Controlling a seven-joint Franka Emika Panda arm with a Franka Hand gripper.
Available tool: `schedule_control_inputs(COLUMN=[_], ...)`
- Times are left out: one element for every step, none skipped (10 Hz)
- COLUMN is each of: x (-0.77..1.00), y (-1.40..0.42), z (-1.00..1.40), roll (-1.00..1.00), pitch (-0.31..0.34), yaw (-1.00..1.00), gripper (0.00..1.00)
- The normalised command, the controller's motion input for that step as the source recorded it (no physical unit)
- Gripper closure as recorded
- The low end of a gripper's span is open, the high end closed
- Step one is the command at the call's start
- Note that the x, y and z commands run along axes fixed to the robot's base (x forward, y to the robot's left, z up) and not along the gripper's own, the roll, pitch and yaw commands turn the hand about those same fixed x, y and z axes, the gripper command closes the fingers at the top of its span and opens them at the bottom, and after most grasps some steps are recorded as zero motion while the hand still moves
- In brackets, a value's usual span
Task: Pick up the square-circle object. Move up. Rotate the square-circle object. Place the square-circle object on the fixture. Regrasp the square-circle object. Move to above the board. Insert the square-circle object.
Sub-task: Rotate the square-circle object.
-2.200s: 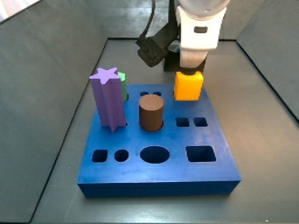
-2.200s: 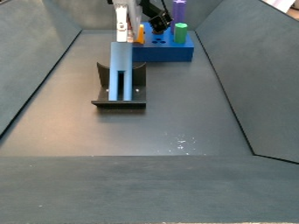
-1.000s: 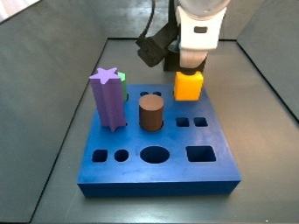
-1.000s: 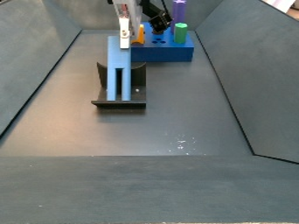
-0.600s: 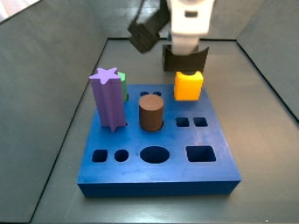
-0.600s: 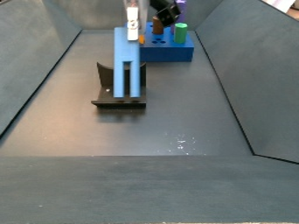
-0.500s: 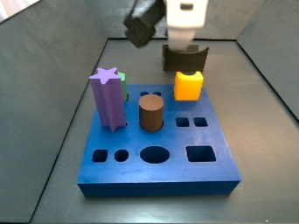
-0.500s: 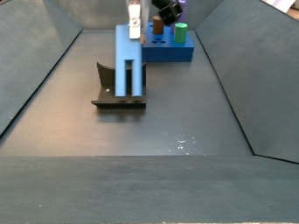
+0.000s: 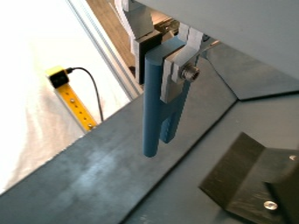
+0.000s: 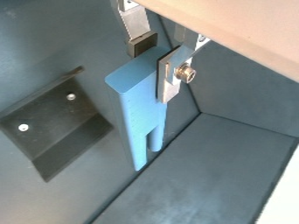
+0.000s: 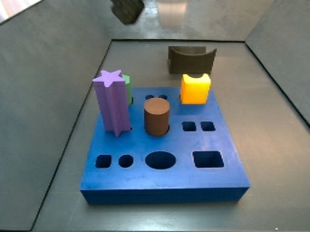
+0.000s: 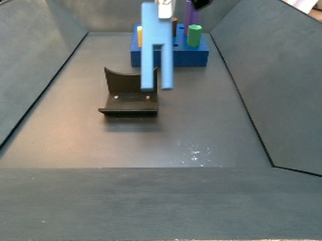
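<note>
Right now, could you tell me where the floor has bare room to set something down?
The widest free patch is the dark floor in front of the fixture. Narrow strips run beside the board along the walls. The board's far end is crowded by the purple star peg, brown cylinder and yellow block. The gripper holds the square-circle object aloft.

A purple star peg point(image 11: 112, 102), brown cylinder point(image 11: 157, 117) and yellow block point(image 11: 197, 88) are seen standing upright, green piece point(image 12: 195, 36) behind.
</note>
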Motion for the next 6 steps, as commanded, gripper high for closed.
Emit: schedule_control_inputs(x=[-1.00, -1.00, -1.00, -0.90, -0.81, -0.68], y=[0.12, 0.11, 0.10, 0.07, 0.06, 0.05], z=[0.67, 0.62, 0.57, 0.43, 0.30, 0.13], roll=[-0.17, -0.18, -0.18, -0.18, -0.18, -0.18], pitch=[-0.034, -0.026, -0.022, -0.015, -0.013, -0.016], yaw=[-0.10, -0.10, -0.10, -0.09, -0.09, -0.08], gripper=[1.00, 1.00, 1.00, 1.00, 1.00, 1.00])
